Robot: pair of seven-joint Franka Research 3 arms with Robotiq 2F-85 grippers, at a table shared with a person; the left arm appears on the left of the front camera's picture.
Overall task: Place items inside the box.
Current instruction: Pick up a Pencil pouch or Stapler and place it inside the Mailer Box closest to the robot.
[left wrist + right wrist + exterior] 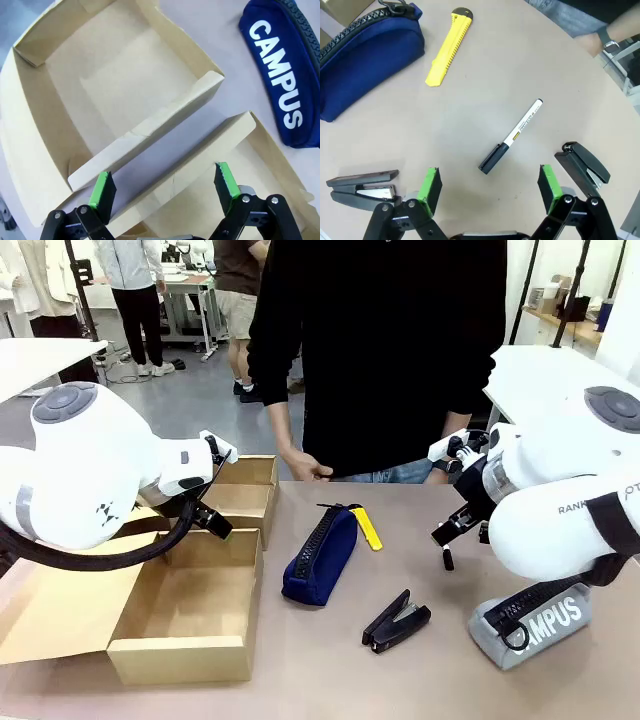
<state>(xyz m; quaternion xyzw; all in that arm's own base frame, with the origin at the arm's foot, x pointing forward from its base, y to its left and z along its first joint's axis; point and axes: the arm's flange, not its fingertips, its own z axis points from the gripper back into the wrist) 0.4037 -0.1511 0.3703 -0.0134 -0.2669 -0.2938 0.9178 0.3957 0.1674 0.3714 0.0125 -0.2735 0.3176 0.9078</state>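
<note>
While left hand (164, 182) hovers released over box (150, 129), right hand (490, 182) gapes above marker (512, 134).

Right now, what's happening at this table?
Nothing is held yet. The left gripper hangs open over the far edge of the cardboard box, which looks empty. The right gripper is open above the black marker pen. The navy pencil case, yellow utility knife, two staplers and grey pencil case lie on the table. The person stands at the far side.
</note>
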